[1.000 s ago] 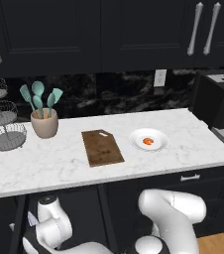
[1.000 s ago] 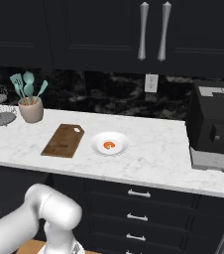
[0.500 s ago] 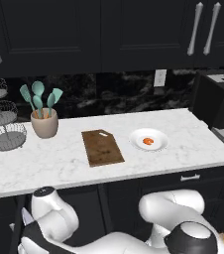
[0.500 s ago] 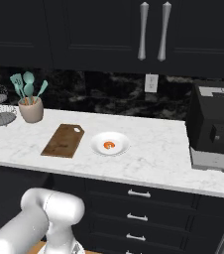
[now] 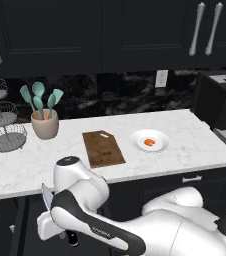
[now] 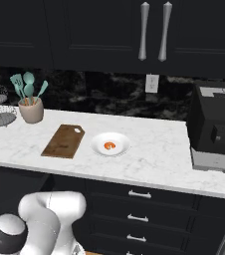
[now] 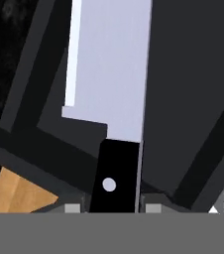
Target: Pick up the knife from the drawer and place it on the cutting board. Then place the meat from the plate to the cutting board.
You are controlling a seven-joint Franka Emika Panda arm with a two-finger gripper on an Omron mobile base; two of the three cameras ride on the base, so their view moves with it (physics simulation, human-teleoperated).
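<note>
Knife (image 7: pixel 109 74): silver-grey blade, black handle (one pale rivet dot). Cutting board (image 5: pixel 103 148): dark brown wood. Plate (image 5: pixel 157 137): white. Meat (image 5: pixel 149 142): orange-red. Worktop (image 5: pixel 185 130): white marble, grey veining. Utensil pot (image 5: pixel 45 124): beige, teal utensils.

Knife tip: the blade of the knife (image 7: pixel 111 74) runs past the top edge of the hand view.
Knife handle: lower end hidden between the pincer (image 7: pixel 113 208) fingertips at the bottom edge.
Knife, left base view: a sliver of blade (image 5: pixel 47 196) and the end of the handle show; the rest sits behind the arm.
Meat (image 5: pixel 149 142): small, with a pale patch.
Wire rack (image 5: pixel 0 125): cut by the left edge.
Drawer: under the bench (image 5: pixel 185 145), covered by the arm.
</note>
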